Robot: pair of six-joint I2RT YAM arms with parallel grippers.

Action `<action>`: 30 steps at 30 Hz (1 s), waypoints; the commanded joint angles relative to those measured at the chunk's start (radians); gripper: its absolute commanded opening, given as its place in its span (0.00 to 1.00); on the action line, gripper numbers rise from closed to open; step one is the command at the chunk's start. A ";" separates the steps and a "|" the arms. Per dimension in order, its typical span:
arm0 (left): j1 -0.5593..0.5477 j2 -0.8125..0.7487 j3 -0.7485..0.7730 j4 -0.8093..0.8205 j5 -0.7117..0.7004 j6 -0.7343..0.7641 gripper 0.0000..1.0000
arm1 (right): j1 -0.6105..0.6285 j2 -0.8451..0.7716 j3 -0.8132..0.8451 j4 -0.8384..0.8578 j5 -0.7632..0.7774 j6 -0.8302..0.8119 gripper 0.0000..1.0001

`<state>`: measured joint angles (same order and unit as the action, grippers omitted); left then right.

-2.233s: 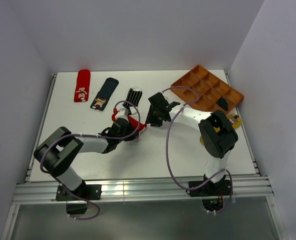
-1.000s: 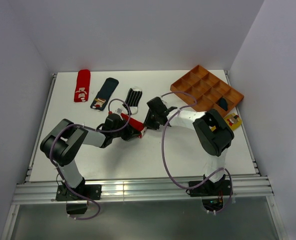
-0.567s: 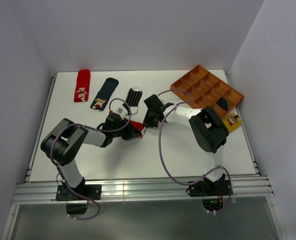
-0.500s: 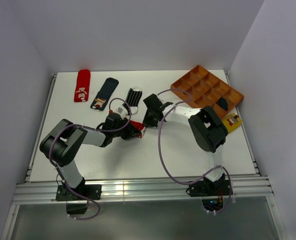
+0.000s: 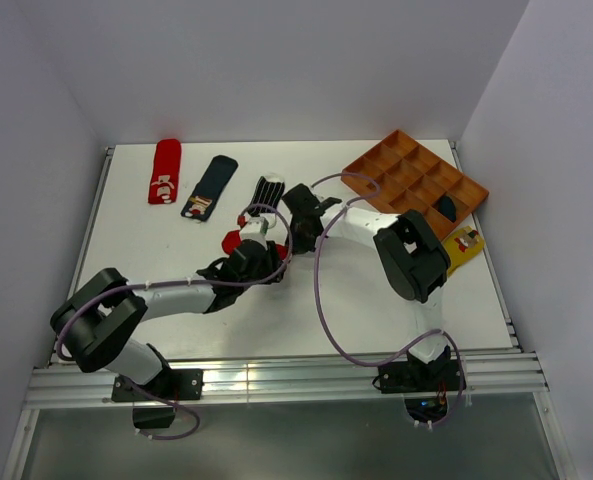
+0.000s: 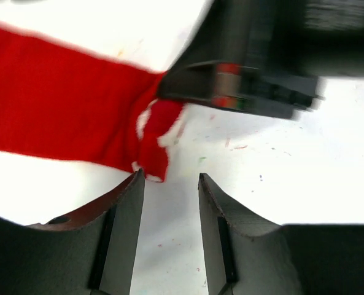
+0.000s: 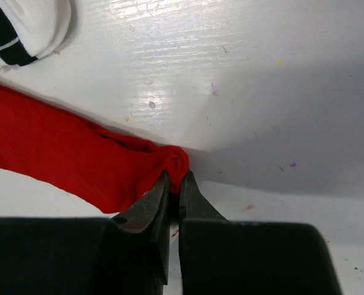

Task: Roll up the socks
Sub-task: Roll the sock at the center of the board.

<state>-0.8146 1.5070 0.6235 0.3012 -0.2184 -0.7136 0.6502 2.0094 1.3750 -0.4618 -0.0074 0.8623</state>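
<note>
Left arm (image 5: 166, 295): I read it folded low, elbow out to the left, forearm running right across the tabletop (image 5: 276, 325) toward the centre. The left pincer (image 6: 169, 179) shows jaws parted, tips angled down close to the surface. Right arm (image 5: 411, 262): it rises from its base, bends sharply at the elbow, and its forearm reaches left and away. The right pincer (image 7: 175, 177) has jaws pressed together on a fold of the red sock (image 7: 71, 157) (the only contact I can confirm). The two pincers sit just beside each other, tips facing.
</note>
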 commanded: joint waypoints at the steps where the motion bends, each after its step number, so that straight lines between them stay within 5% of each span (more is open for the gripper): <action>1: -0.060 -0.048 0.016 0.077 -0.185 0.198 0.46 | 0.005 0.038 0.035 -0.080 0.047 -0.029 0.00; 11: -0.135 0.045 0.036 0.194 -0.202 0.377 0.47 | 0.005 0.052 0.047 -0.083 0.030 -0.036 0.00; 30: -0.152 0.217 0.145 0.041 -0.331 0.348 0.46 | 0.005 0.054 0.038 -0.063 0.012 -0.036 0.00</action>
<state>-0.9619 1.7020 0.7246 0.3862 -0.5064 -0.3607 0.6502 2.0277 1.4044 -0.4927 -0.0189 0.8433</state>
